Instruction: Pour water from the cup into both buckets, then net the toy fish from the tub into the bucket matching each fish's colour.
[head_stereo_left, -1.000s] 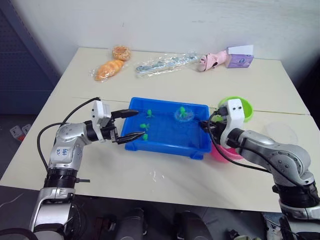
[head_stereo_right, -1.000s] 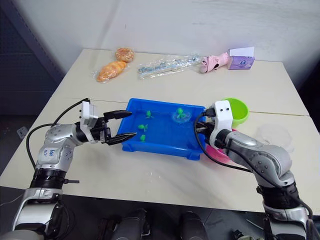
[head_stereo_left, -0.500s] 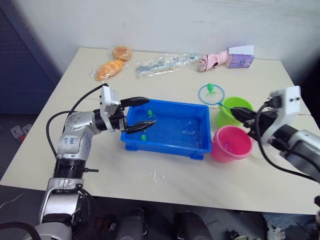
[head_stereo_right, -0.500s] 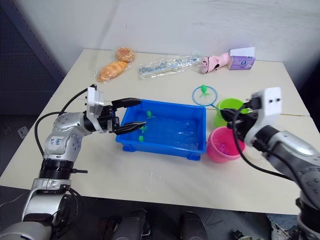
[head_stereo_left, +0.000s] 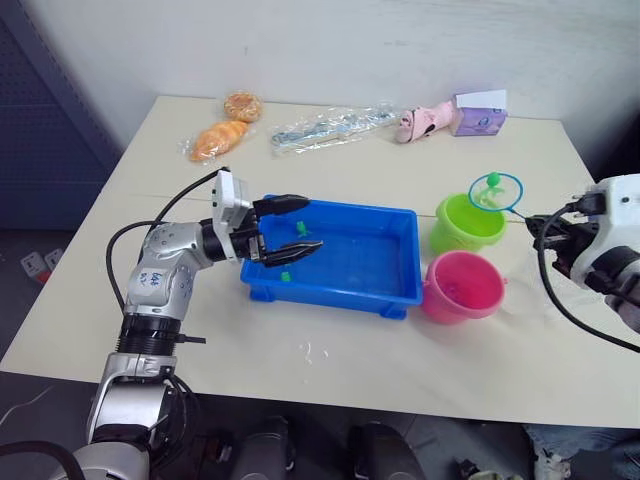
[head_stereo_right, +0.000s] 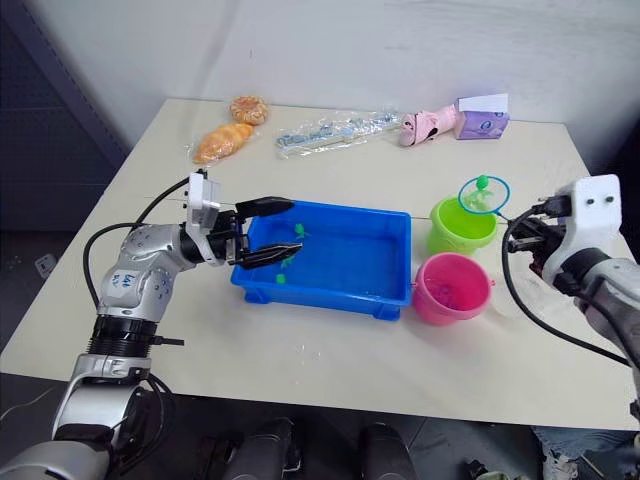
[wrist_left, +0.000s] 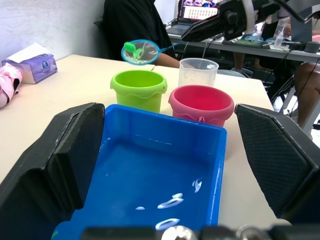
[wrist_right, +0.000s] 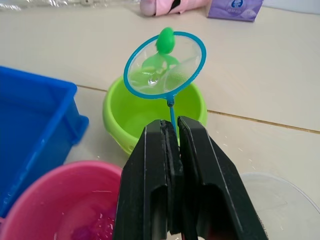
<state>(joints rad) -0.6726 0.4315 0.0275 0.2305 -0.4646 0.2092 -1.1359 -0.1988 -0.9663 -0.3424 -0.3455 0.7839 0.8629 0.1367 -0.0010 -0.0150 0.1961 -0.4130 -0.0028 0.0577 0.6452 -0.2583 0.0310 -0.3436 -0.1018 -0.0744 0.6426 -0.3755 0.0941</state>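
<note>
Above the lime green bucket (head_stereo_left: 468, 222), your right gripper (wrist_right: 170, 150) holds the net (wrist_right: 165, 64), its jaws clamped tight on the thin blue handle. The blue hoop hangs over the bucket's mouth, toward its far rim, with a green fish (wrist_right: 161, 60) lying in the mesh. The handle runs straight back from hoop to gripper, so the long axis points from your right arm across the bucket toward the far side of the table.

What matters next, as it looks from here, is that the hoop sits over green and not pink: the pink bucket (head_stereo_left: 462, 286) stands just beside it, nearer you, touching or nearly touching. Tipping the hoop should drop the fish where its colour belongs; drifting back along the handle risks the wrong pail.

Your left gripper (head_stereo_left: 292, 224) rests over the tub's left end, jaws apart and holding nothing, with more green fish (head_stereo_left: 286, 275) near them in the water. The clear cup (wrist_left: 198, 72) stands on the counter (head_stereo_left: 330, 350) behind the pink bucket in the left wrist view.
</note>
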